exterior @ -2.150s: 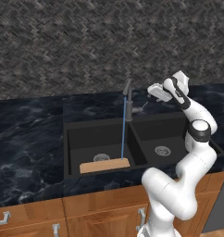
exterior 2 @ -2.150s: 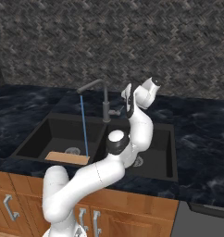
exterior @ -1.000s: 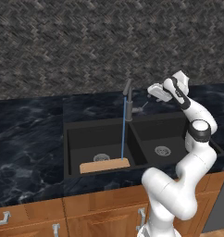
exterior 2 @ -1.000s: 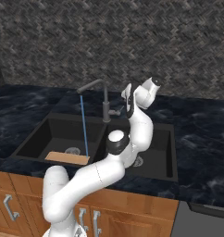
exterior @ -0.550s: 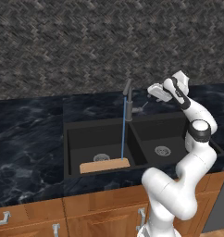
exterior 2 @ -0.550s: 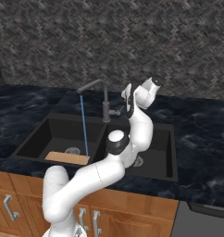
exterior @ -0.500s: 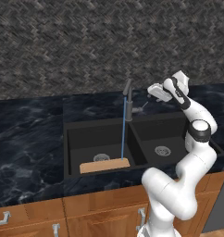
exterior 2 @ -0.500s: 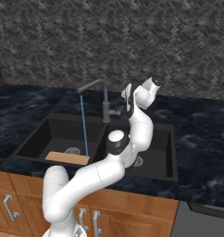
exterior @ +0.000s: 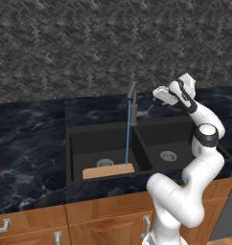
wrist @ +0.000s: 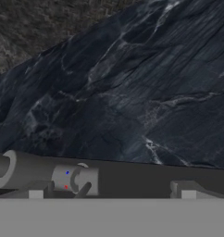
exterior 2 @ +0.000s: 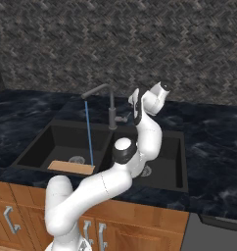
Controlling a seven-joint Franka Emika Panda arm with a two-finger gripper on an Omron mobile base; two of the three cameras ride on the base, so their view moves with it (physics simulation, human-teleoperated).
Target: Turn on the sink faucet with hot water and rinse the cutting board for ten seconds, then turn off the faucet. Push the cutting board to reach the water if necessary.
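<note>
The sink faucet (exterior: 133, 104) (exterior 2: 112, 115) stands behind the divider of the black sink (exterior: 77, 139) (exterior 2: 42, 147), its spout over the left basin. A thin blue stream of water (exterior: 127, 136) (exterior 2: 89, 135) falls onto the right end of the tan cutting board (exterior: 108, 171) (exterior 2: 70, 167), which lies at the front of that basin. My gripper (exterior: 157, 94) (exterior 2: 134, 105) (wrist: 111, 194) hovers just right of the faucet, above its thin side lever (exterior: 144, 113) (exterior 2: 123, 118). It is open and holds nothing. In the hand view the faucet body (wrist: 37, 171) lies by the left fingertip (wrist: 36, 193).
Dark marbled counter (exterior: 27, 139) (exterior 2: 213, 142) surrounds the sink, with a dark stone wall (exterior: 89, 48) behind. The right basin (exterior: 168, 143) holds just its drain. Wooden cabinet fronts (exterior: 65, 225) run below the counter edge.
</note>
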